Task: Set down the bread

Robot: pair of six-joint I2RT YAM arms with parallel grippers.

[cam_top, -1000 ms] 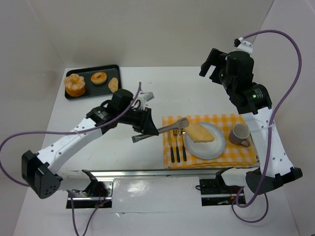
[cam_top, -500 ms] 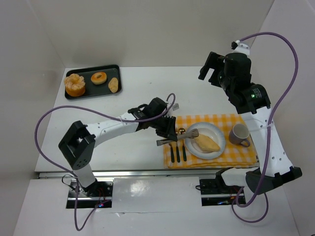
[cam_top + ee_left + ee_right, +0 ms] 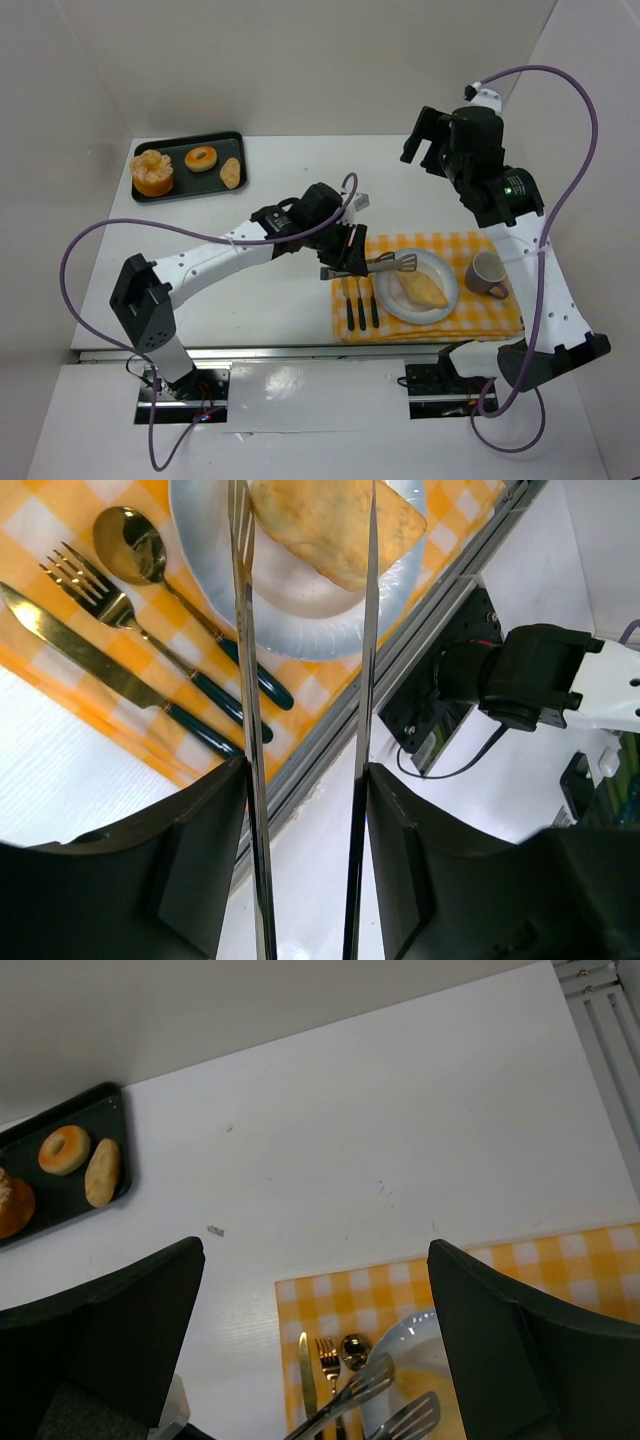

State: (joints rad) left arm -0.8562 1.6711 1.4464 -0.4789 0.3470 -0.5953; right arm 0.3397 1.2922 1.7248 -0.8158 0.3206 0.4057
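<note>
The bread [image 3: 422, 290] was golden yellow on a pale bluish-white plate [image 3: 410, 318]. Beneath lay a yellow-and-white checked mat [image 3: 495, 315]. The spoon [image 3: 135, 545], fork [image 3: 100, 592] and knife [image 3: 70, 645] had gold heads and dark green handles. The tongs [image 3: 385, 263] were shiny silver, the cup [image 3: 487, 272] greyish mauve. The worktop [image 3: 260, 300] was white. The black tray [image 3: 200, 185] bore an orange bun [image 3: 152, 172], a brown-orange ring [image 3: 201, 158] and a tan roll [image 3: 231, 172].

Left arm [image 3: 222, 248] outstretched, right jaws wide apart
</note>
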